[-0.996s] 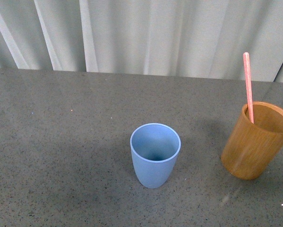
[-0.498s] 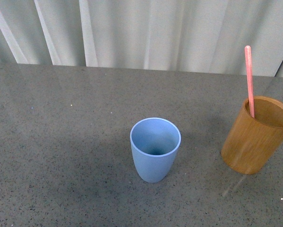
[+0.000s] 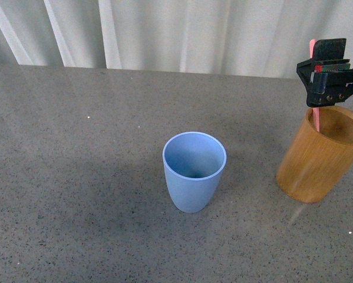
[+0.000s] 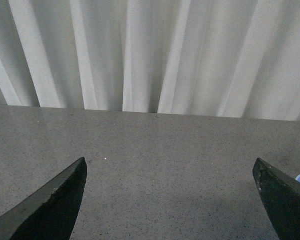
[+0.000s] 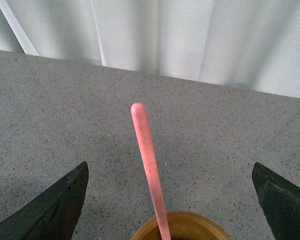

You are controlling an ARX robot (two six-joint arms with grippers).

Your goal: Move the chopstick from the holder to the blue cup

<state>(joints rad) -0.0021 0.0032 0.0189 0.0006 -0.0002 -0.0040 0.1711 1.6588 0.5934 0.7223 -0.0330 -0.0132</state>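
Nearest the robot stands the blue cup (image 3: 194,177), upright on the speckled grey surface (image 3: 76,194) — to the left of the right pincer (image 5: 169,170), lower and closer in, well apart from it. Just beneath that pincer, a little further back than the cup, sits the holder (image 3: 317,159), the orange-brown wooden cylinder, standing on its base with its mouth towards the pincer's dark body. The chopstick (image 5: 148,160) stands in the holder, leaning only slightly, its lower end hidden inside and its rounded pink tip rising past the pincer (in the front view the tip pokes out above the black housing). The right pincer is released: in its wrist view the two fingers (image 5: 54,205) are spread wide with the chopstick between them, roughly midway and apart from both. The left pincer (image 4: 169,162) is likewise released, jaws spread wide above the surface; a sliver of the blue cup shows just beside one of its fingers. Furthest off, beyond both pincers, a pale pleated curtain (image 3: 194,35) closes the far edge of the surface.
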